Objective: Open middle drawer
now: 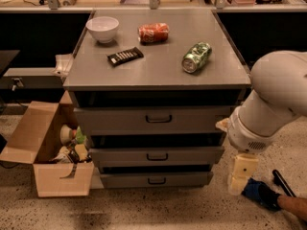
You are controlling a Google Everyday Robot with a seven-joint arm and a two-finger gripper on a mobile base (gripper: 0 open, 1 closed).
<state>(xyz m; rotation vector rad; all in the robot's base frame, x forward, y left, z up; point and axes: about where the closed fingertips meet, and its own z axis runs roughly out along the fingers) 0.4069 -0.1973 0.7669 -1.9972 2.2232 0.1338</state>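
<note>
The grey metal cabinet (158, 71) has three drawer fronts stacked one above the other. The middle drawer (120, 156) is of medium height, with a small dark bar handle (157, 156) at its centre. It sits pushed in, between the taller top drawer (115, 121) and the shorter bottom drawer (124, 180). My white arm (273, 99) reaches down at the right of the cabinet. My cream gripper (238, 178) hangs low, just right of the bottom drawer's right end, apart from all the handles.
On the cabinet top lie a white bowl (102, 28), a red can (153, 32), a green can (196, 57) and a dark flat bar (125, 56). An open cardboard box (45, 147) with items stands at the left. A blue shoe (261, 194) lies by the gripper.
</note>
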